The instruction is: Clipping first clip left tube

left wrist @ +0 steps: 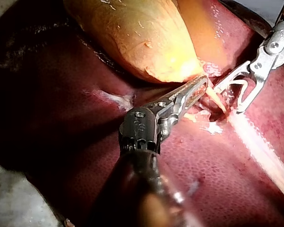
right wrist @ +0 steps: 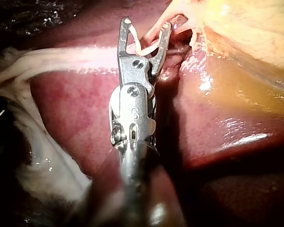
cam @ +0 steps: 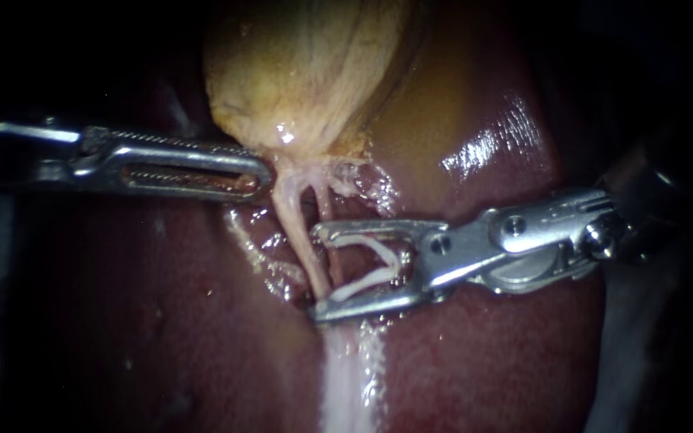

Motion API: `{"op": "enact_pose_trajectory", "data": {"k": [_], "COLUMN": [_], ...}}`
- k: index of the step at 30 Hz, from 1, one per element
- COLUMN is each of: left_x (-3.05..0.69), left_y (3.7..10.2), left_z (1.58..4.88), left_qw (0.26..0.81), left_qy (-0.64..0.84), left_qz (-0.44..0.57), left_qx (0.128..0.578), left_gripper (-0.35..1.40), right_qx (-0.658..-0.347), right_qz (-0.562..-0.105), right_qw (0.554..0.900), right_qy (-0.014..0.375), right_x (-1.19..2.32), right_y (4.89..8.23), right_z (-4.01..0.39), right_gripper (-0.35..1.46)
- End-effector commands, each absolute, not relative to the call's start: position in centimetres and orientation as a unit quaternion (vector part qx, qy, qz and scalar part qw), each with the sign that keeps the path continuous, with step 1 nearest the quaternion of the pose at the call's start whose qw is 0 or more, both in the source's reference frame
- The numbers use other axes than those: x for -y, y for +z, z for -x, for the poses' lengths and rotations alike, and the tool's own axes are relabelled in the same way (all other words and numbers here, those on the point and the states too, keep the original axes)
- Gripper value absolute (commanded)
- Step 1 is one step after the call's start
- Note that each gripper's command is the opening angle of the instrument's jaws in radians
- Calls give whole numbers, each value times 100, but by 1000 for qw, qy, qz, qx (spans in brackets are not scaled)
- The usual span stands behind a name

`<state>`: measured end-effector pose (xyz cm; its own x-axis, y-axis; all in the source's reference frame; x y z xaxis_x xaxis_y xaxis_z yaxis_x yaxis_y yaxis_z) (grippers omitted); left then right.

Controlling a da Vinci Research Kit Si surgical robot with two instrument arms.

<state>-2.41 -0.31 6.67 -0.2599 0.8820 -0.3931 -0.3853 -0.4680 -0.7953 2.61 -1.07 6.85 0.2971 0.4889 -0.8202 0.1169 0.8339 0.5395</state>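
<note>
Left instrument (cam: 258,172) is in from the side, jaws closed on the neck of the gallbladder (cam: 306,64). Right instrument (cam: 316,273) has its jaws spread wide, gripping an open white clip (cam: 360,283) between them. The left tube (cam: 294,224) runs down from the neck over the liver (cam: 483,353) and crosses right at the mouth of those jaws, the clip's legs just beside it.

A surgical bench. A glossy dark-red liver (cam: 483,369) and a pale yellow, sac-shaped gallbladder (cam: 306,64) lie exposed under close light.
</note>
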Motion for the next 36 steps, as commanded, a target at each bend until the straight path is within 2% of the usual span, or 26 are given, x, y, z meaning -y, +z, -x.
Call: {"op": "enact_pose_trajectory", "data": {"k": [1, 10, 21, 36], "left_x": [31, 32, 32, 32], "left_y": [667, 665, 665, 667], "left_z": [241, 243, 244, 247], "left_qw": [428, 429, 429, 430], "left_qy": [740, 740, 740, 740], "left_qz": [432, 432, 432, 432], "left_qx": [287, 287, 287, 286], "left_gripper": [-35, -35, -35, -35], "right_qx": [-579, -574, -569, -567], "right_qz": [-261, -272, -309, -320], "right_qw": [763, 762, 753, 750], "right_qy": [121, 125, 121, 119], "right_x": [106, 115, 142, 152], "right_y": [687, 703, 720, 729], "right_z": [-261, -271, -292, -305], "right_gripper": [50, 50, 50, 44]}}
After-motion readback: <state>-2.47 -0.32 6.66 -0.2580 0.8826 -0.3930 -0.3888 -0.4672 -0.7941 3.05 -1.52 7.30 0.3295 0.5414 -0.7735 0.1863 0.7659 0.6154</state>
